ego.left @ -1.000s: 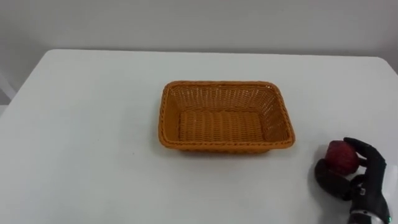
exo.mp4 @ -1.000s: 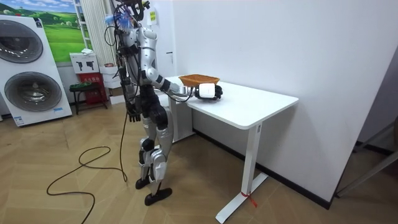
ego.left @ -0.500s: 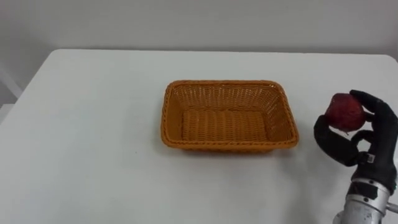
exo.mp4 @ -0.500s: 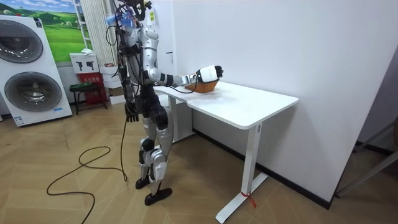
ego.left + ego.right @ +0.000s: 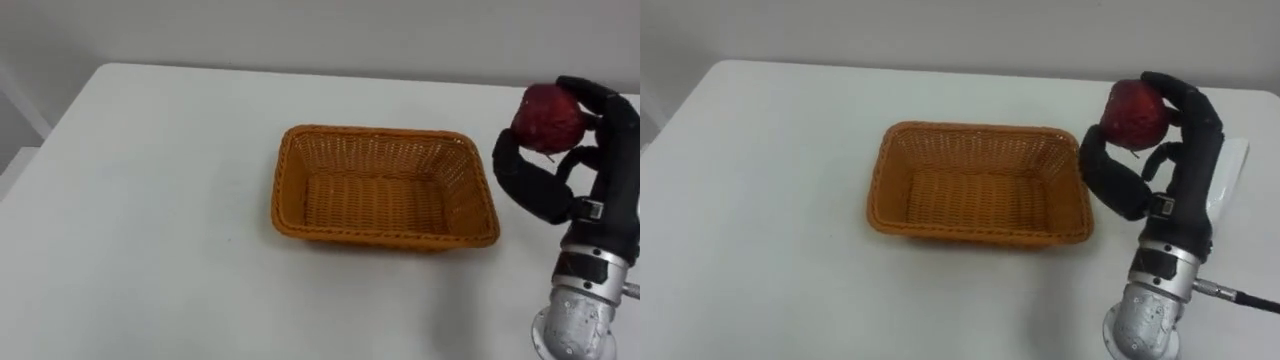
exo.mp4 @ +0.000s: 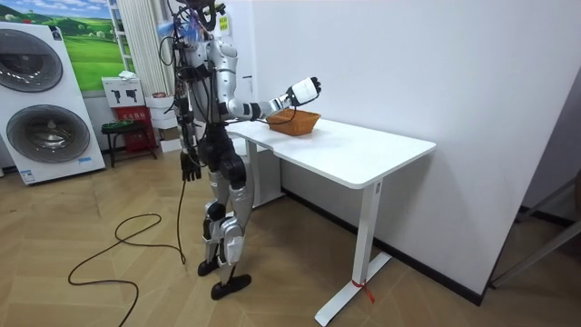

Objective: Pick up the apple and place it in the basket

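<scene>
- Room: we see a plain white wall point(image 6: 408, 64), a wood plank floor point(image 6: 436, 309) and a washing machine point(image 6: 54, 132) at the room view's left, with a green landscape picture point(image 6: 91, 45) above it.
- Table point(image 6: 363, 159): white rectangular top on white legs, long side against the wall. The surface is smooth and matte.
- Robot: it stands upright on the floor at the table's long side opposite the wall, facing the table, with its right arm stretched out over the top.
- Basket point(image 5: 385, 237): orange-brown wicker, rectangular with sloped walls. It sits flat near the middle of the table, long side across our view.
- Right hand point(image 5: 605, 175): black, raised off the table just right of the basket, wrist down and palm towards the basket. Its thumb and fingers are curled round the apple from both sides, so it has a firm hold.
- Left hand point(image 6: 189, 166): it hangs beside the robot's hip, away from the table. It is open.
- Apple point(image 5: 548, 117): dark red, held at the top of the right hand and clear of the table. In the eye views it shows beside the basket's far right corner, outside the rim.
</scene>
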